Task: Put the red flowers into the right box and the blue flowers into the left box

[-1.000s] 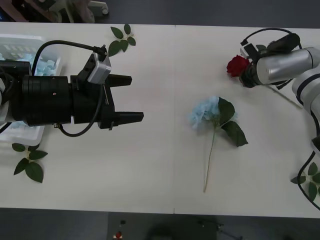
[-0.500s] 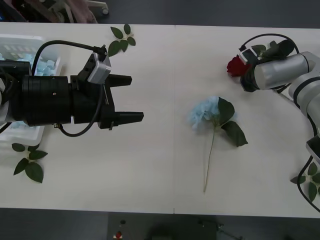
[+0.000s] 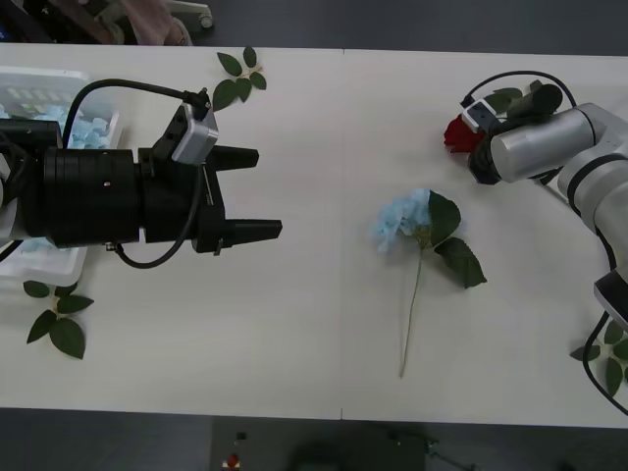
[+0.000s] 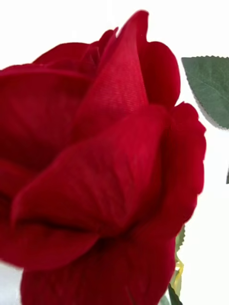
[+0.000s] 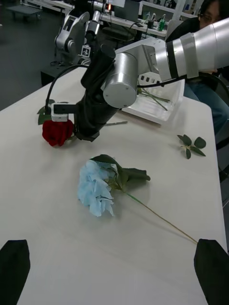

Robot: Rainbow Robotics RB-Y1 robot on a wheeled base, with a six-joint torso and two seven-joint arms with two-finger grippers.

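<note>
Now | right gripper (image 3: 478,137) upper right of front view, rose (image 3: 459,132) at its tip, grip cannot be judged | left gripper (image 3: 257,192) open, left of centre | blue flower (image 3: 402,220) lies mid-table | risk: rose slips if hold is weak

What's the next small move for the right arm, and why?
Probably open the right gripper at the red rose. The right gripper sits at the bloom, the rose still lies on the table, and the right box lies behind the arm.
</note>
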